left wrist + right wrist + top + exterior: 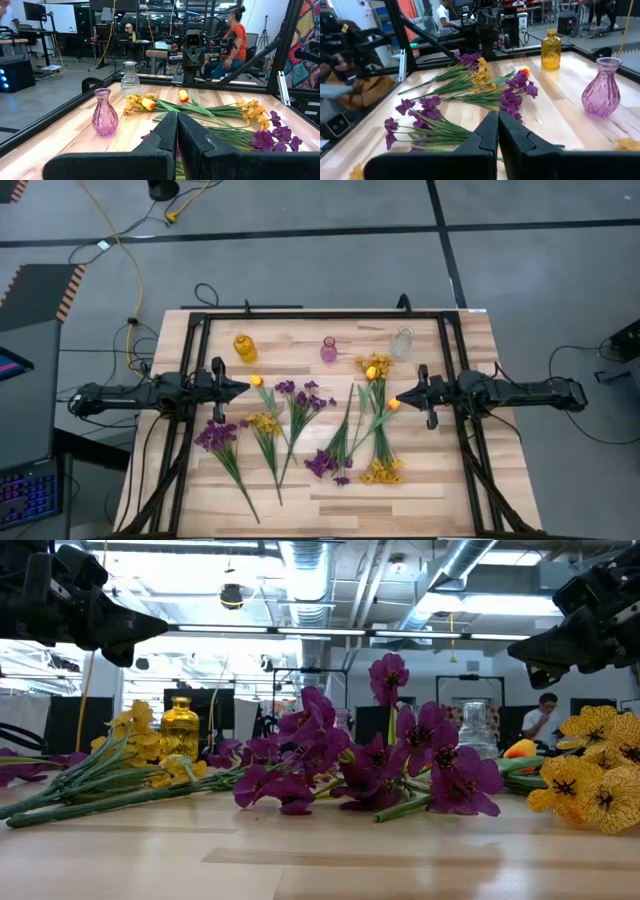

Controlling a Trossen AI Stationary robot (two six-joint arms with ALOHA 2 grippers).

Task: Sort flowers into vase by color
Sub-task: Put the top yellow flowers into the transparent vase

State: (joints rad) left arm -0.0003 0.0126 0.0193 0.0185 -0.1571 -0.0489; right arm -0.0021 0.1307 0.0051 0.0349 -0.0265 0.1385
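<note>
Hovering over the table's (470, 480) left side, the left gripper (240, 387) had its fingers pressed together, empty, pointing toward the centre. An orange bud (256, 381) lay just beside its tip; the yellow vase (245, 347) stood behind it. Purple sprigs (217, 437) and a yellow sprig (265, 423) lay in front of it, more purple blossoms (303, 395) near the middle. The pink vase (329, 349) stood centre back, the clear vase (402, 342) farther right. Orange buds (372, 372) and yellow clusters (382, 471) lay right of centre. The right gripper (406, 399), fingers together, empty, hovered with one bud (394, 404) at its tip.
</note>
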